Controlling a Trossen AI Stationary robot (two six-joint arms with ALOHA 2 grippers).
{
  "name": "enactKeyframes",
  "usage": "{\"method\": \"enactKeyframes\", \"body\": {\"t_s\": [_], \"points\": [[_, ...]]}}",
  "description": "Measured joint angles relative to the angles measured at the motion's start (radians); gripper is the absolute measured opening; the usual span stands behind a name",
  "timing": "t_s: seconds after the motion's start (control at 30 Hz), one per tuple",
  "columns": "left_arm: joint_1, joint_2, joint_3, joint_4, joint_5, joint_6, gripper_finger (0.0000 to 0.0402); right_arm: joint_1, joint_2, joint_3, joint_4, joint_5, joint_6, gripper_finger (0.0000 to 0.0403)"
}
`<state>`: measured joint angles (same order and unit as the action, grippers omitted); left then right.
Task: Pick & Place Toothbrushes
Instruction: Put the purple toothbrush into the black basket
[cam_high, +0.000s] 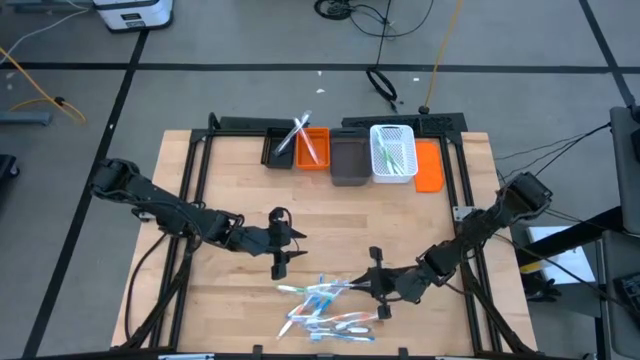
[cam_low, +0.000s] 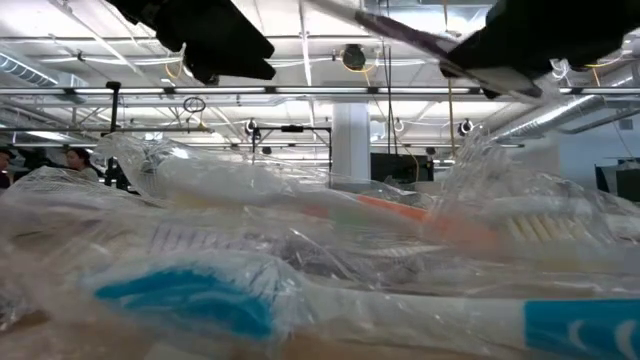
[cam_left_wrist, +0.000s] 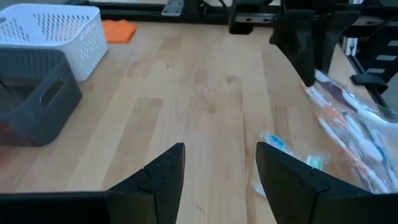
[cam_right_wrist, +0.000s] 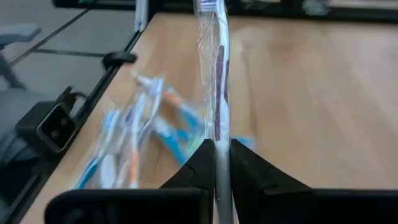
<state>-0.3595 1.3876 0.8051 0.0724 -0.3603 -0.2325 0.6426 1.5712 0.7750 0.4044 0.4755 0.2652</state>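
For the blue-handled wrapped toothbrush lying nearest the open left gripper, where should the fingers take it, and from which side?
Judging by the high view, grip the blue toothbrush at mid-handle, coming straight down from above. It lies flat on the table at the pile's edge, so only its top is free. The handle is slim, so set the left gripper with its open fingers across it; the loose wrapper may slip.

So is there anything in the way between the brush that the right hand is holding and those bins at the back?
Nothing visible. The right hand grips a wrapped toothbrush above the pile, and bare table lies between it and the bins. The open left hand hovers off to the side.
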Motion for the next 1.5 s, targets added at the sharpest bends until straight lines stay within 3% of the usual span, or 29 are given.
{"method": "enactKeyframes", "body": {"t_s": [0.37,0.77,1.0,1.17,1.37,1.5], "points": [[0.0,0.0,0.0,0.065,0.0,0.029,0.02,-0.037,-0.095,0.001,0.076,0.156,-0.15,0.0019],[0.0,0.0,0.0,0.218,-0.009,0.104,0.02,-0.159,-0.155,0.001,0.222,0.157,-0.289,0.0019],[-0.001,0.0,0.0,0.42,-0.093,0.203,0.02,-0.192,-0.158,0.001,0.318,0.153,-0.354,0.0019],[0.0,0.0,0.0,0.586,-0.094,0.303,0.02,-0.211,-0.158,0.001,0.335,0.152,-0.367,0.0019],[0.002,0.0,0.0,0.676,-0.093,0.354,0.02,-0.228,-0.158,0.001,0.391,0.147,-0.407,0.0019],[0.017,0.0,0.0,0.717,-0.091,0.363,0.02,-0.246,-0.158,0.001,0.442,0.065,-0.412,0.0019]]}}
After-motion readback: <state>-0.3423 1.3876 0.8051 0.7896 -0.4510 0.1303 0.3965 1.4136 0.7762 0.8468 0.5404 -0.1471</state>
